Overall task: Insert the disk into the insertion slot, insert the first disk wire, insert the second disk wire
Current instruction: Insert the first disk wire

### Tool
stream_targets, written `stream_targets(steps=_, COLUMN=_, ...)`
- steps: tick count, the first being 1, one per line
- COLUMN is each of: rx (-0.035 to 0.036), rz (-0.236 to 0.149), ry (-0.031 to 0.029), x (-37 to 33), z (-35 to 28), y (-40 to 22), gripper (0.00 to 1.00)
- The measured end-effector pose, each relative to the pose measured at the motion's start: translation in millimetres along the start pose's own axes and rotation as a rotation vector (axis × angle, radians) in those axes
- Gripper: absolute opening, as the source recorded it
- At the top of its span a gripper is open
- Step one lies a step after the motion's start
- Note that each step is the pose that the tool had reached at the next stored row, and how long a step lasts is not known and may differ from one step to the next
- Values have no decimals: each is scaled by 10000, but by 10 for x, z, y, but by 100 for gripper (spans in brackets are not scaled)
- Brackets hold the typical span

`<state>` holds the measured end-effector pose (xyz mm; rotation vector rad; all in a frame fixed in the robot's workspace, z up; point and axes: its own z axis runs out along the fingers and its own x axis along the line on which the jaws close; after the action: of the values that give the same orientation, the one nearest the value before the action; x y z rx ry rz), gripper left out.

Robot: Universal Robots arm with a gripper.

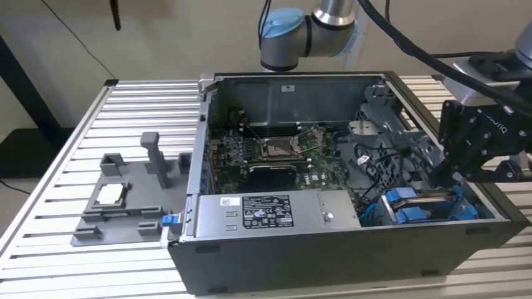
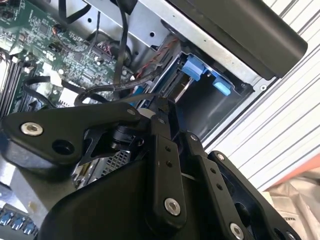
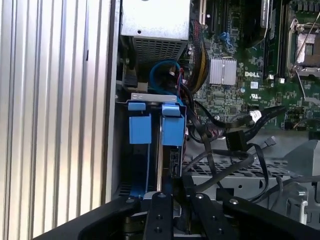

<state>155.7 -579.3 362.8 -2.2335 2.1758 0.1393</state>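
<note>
A ribbed metal worktop [image 1: 66, 168] is seen carrying an open computer case [image 1: 291, 87], set toward the edge on the exterior view's right. A grey tray [image 1: 124, 218] with upright posts is placed toward the opposite edge, just beside the case. The gripper [image 1: 453, 179] is hung low over the case's near corner on the exterior view's right; whether anything is clamped in it cannot be told. Directly beneath, the slot [image 2: 212, 110] (blue tabs along its edge) is found, and the disk [image 1: 424, 199] is lodged there, tilted. Just beside it, black wires [image 3: 235, 140] are draped.
</note>
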Motion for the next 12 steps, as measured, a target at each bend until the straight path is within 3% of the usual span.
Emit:
stream_targets(steps=6, rx=16, rz=201, ry=-23, x=8, z=43, y=-22, gripper=19)
stream_targets(steps=12, rx=18, rz=198, ry=-152, x=11, z=78, y=-50, gripper=19)
